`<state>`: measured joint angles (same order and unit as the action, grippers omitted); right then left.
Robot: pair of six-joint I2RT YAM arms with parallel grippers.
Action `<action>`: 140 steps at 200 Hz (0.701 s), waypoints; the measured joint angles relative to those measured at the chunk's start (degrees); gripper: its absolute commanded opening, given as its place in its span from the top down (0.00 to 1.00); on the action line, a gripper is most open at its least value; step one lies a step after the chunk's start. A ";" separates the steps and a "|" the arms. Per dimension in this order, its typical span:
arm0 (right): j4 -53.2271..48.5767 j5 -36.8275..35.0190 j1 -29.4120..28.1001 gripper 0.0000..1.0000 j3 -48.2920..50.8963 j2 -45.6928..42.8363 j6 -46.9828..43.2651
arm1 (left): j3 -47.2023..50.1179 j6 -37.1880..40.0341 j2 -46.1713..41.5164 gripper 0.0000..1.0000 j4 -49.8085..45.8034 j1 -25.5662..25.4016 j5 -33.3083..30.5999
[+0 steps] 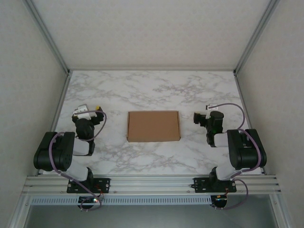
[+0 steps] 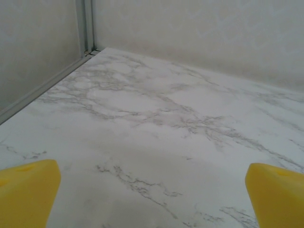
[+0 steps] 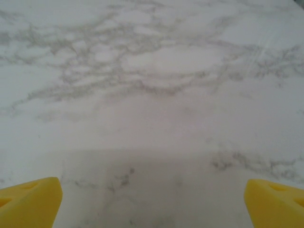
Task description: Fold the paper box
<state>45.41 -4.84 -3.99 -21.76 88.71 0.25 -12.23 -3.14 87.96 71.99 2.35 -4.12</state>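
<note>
One paper box (image 1: 153, 126) lies at the middle of the table (image 1: 142, 88), well apart from both arms. It is a plain brown cardboard rectangle, matte and crisp-cornered, with no flap or tab sticking out. I'd judge the folding finished, though a flat sheet could look much the same from above. The tabletop is smooth white marble pattern with grey veins. The left gripper (image 2: 152, 197) and right gripper (image 3: 152, 199) hover over bare marble, their yellow jaws spread wide and holding nothing.

Paper box (image 1: 153, 126) on table (image 1: 152, 90) centre
</note>
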 measured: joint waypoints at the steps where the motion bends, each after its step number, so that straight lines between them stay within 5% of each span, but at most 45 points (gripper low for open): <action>1: 0.00 0.04 0.00 0.01 -0.09 0.00 0.02 | 0.00 -0.02 0.00 0.01 0.02 0.00 0.11; 140: 0.24 0.59 0.04 0.01 -0.63 -0.02 0.46 | -0.04 0.00 0.00 0.00 0.02 0.00 0.79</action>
<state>45.65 -4.25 -3.95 -22.39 88.68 0.71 -12.27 -3.14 87.96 72.01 2.35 -3.33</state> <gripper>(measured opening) 0.988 0.994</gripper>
